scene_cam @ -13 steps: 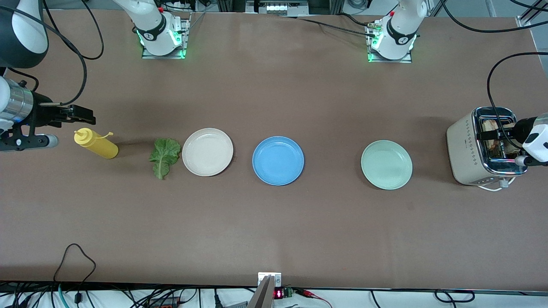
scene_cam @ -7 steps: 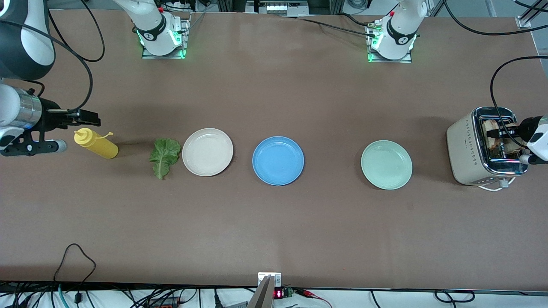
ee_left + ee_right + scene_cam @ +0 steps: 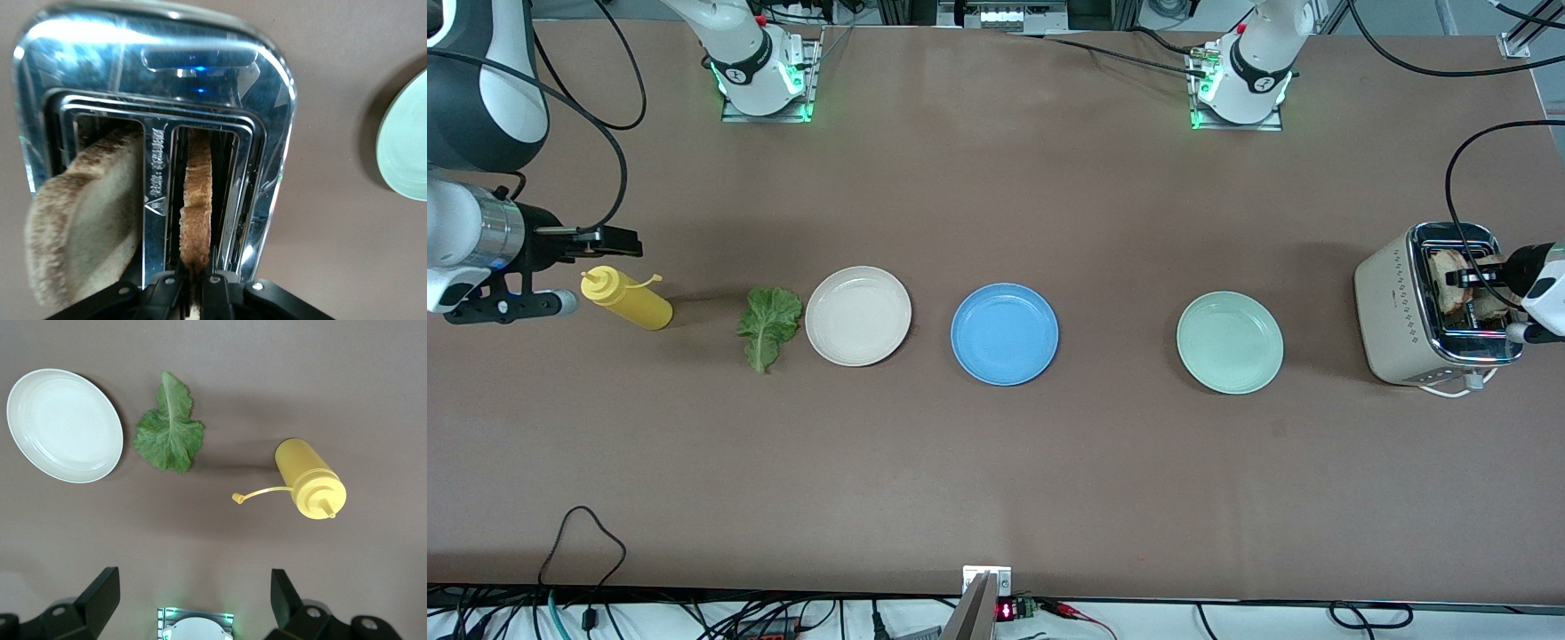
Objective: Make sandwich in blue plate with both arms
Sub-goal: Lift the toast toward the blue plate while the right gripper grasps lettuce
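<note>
- blue plate (image 3: 1005, 334) sits empty mid-surface, between cream plate (image 3: 858, 316) and mint plate (image 3: 1230, 342); no sandwich built yet
- toast slices both in the toaster (image 3: 1436, 307) at the left arm's end of the surface, well apart from the blue plate; left wrist view shows the toaster (image 3: 157, 133) with one slice (image 3: 83, 213) in one slot leaning out, the other slice (image 3: 197, 200) on edge in the second slot
- left gripper (image 3: 193, 293) over the toaster, jaws closed on the edge-on slice, pinching its upper edge; in front view the left gripper (image 3: 1489, 271) is right at the slot mouth
- lettuce leaf (image 3: 768, 324) flat on the surface just beside the cream plate, toward the right arm's end; also in right wrist view (image 3: 169, 430)
- yellow squeeze bottle (image 3: 624, 300) standing upright near the lettuce, nearer the right arm's end
- right gripper (image 3: 609, 240) hangs above the surface by the bottle, jaws wide open, holding nothing (image 3: 193, 600)
- step in hand, I judge: first toast pickup, slice gripped but not out of the slot
- next move likely: lift straight up so the slice clears the slot, carry past the mint plate, lay it flat on the blue plate; right arm looks due for the squeeze bottle
</note>
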You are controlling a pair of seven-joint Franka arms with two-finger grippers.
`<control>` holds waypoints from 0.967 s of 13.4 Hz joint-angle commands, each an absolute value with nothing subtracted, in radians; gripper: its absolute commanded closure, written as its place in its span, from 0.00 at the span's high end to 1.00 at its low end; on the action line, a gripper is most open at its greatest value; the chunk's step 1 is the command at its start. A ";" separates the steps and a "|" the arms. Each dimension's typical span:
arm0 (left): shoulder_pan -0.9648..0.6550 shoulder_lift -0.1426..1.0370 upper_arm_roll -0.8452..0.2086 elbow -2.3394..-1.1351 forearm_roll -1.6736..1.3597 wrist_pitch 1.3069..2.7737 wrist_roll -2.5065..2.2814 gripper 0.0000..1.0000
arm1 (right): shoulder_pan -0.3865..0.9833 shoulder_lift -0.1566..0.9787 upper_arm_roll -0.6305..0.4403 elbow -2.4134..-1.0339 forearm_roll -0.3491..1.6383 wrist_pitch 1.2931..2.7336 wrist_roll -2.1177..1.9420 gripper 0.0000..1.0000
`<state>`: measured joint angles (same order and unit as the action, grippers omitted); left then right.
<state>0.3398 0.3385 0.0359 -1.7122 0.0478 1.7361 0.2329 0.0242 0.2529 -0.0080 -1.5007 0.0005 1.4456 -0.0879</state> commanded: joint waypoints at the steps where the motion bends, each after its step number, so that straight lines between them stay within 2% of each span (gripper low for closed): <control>1: 0.348 0.327 0.021 -1.514 0.060 1.541 0.277 0.01 | 0.057 0.232 -0.005 -1.546 -0.002 1.457 -0.081 1.00; 3: 0.328 0.325 0.006 -1.398 0.057 1.413 0.295 0.01 | 0.087 0.229 -0.006 -1.586 -0.002 1.511 -0.068 1.00; 5: 0.319 0.307 -0.069 -1.361 0.055 1.344 0.281 0.01 | 0.092 0.195 -0.005 -1.729 -0.002 1.682 -0.049 1.00; 7: 0.321 0.293 -0.165 -1.368 0.029 1.336 0.278 0.01 | 0.109 0.158 -0.005 -1.914 -0.002 1.921 -0.048 1.00; 12: 0.298 0.342 -0.342 -1.420 -0.198 1.365 0.086 0.01 | 0.115 0.196 -0.005 -2.158 -0.002 2.345 0.011 1.00; 13: 0.288 0.359 -0.360 -1.434 -0.246 1.397 0.057 0.01 | 0.117 0.222 -0.005 -2.170 -0.002 2.389 0.011 1.00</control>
<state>0.2936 0.3292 -0.3225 -1.4196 -0.1729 1.3615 0.1134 0.1077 0.2228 -0.0037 -2.0989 0.0003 2.2910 -0.0107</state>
